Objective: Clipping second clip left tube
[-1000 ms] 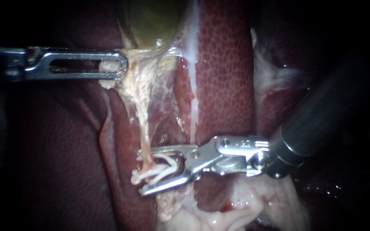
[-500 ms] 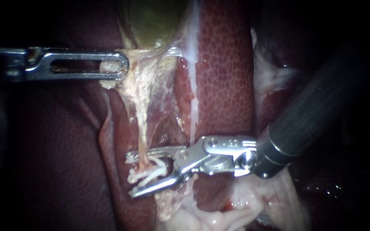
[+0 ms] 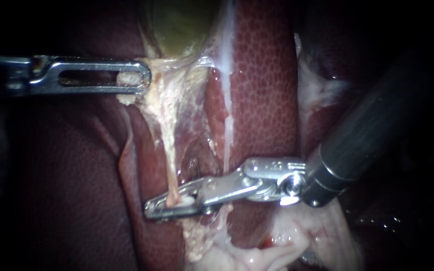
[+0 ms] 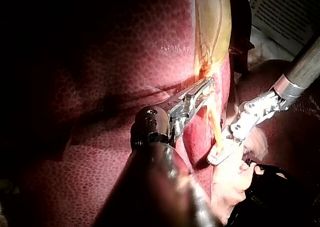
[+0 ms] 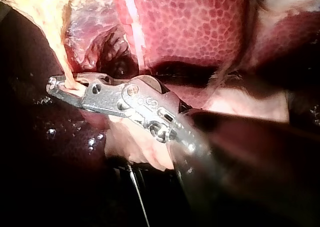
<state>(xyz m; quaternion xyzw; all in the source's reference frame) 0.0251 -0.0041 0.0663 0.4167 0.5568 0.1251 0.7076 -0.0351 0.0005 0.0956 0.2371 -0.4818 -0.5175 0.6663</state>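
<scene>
Right instrument (image 3: 152, 209) jaws pinch the left tube (image 3: 168, 150) over a clip (image 3: 185, 200); left instrument (image 3: 144, 78) jaws clamp gallbladder (image 3: 182, 25) tissue. Printed sheet (image 4: 285, 9) illegible.

Right instrument (image 3: 151, 208): a second ago we hold its jaws wide apart around the left tube (image 3: 168, 155); now they press on it from both sides.
Clip (image 3: 186, 199): its white legs, splayed before, now lie squeezed flat between the jaws, with only a small bit showing.
Reach: our tip now sits farther past the tube.
</scene>
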